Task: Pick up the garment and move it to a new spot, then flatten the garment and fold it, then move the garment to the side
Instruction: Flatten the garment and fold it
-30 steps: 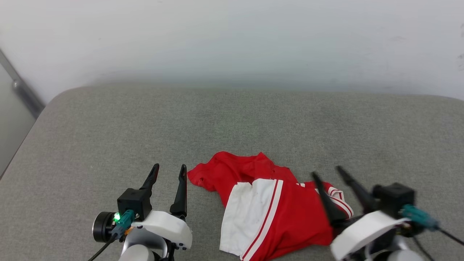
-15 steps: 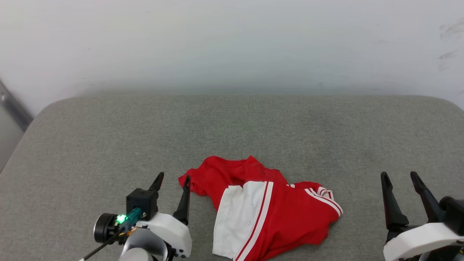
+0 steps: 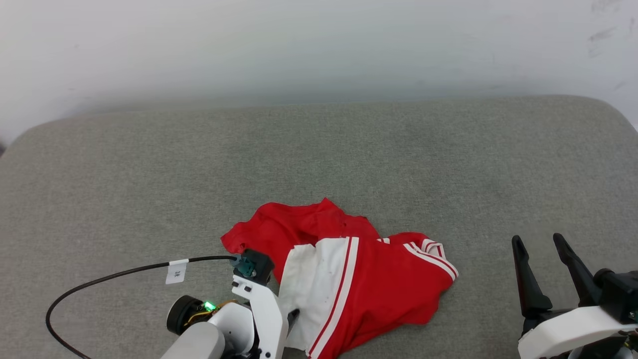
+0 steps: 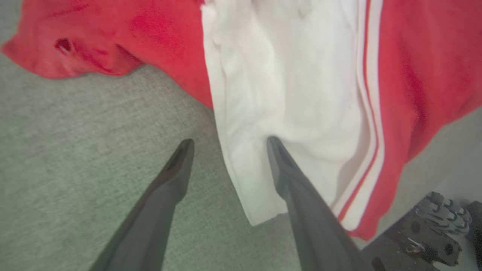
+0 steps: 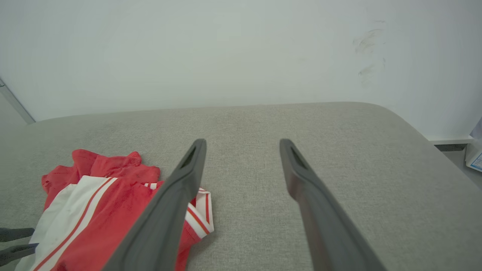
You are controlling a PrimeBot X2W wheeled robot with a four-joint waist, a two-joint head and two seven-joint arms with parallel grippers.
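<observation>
Left pincer [image 4: 228,140] has tipped down, straddling the garment [image 4: 293,75] edge.

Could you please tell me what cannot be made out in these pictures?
Jersey print: hidden in its own folds, head view.
Jersey's near hem: cut off by the head view's bottom edge.
Left gripper: left wrist view blurred, so contact with the white cloth is unclear.

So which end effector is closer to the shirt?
Left. The left end effector straddles the red shirt at its white edge; the right end effector sits apart, to its right.
</observation>
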